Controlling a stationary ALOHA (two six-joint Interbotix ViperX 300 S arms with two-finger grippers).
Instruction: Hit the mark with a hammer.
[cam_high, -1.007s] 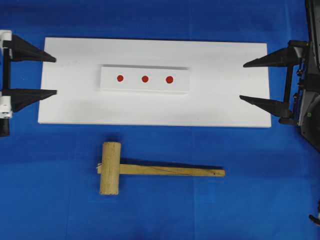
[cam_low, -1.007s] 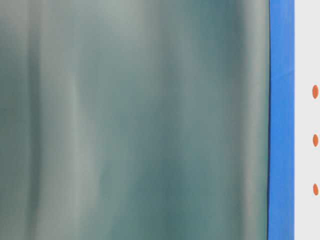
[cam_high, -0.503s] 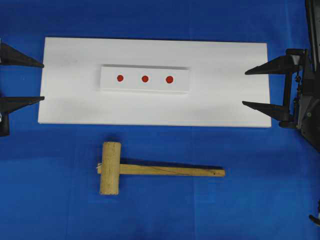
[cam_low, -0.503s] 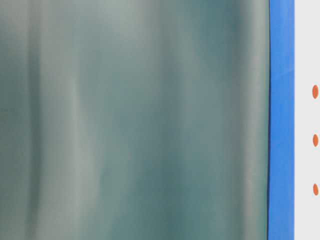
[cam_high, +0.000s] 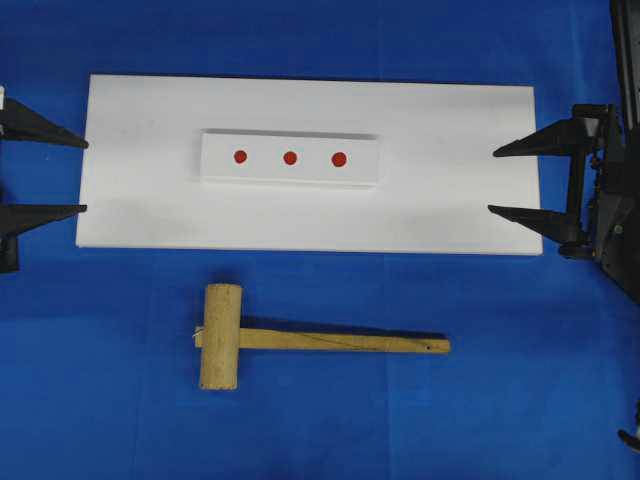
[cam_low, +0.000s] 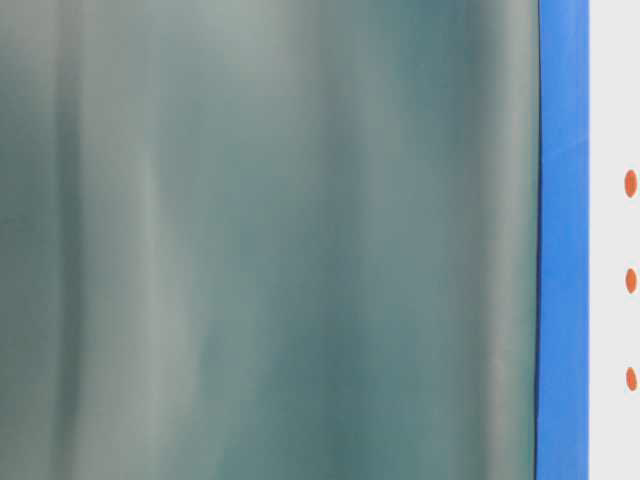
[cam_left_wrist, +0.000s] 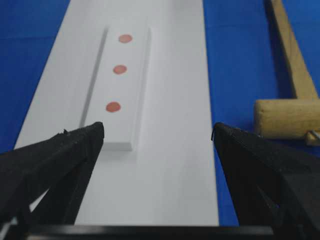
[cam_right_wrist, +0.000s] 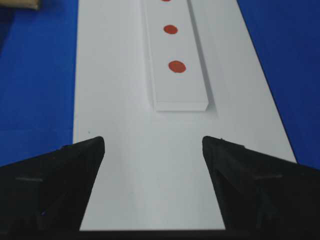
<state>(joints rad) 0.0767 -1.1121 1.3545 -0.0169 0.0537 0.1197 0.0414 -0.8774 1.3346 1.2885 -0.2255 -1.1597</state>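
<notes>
both grippers empty, jaws apart: left gripper (cam_high: 40, 172), right gripper (cam_high: 520, 180). hammer (cam_high: 240, 338) lay untouched on cloth, well apart from both, nearer you than board (cam_high: 450, 120). slim flat handle risked slipping; you could miss marks (cam_high: 290, 158).

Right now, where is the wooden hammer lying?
In the overhead view the hammer lies flat on the blue cloth, just below the white board, head to the left, untouched by either end effector.

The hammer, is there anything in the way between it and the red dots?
Nothing visible is. The hammer lies alone on the blue cloth, beside the white board. Bare board separates it from the red dots.
</notes>
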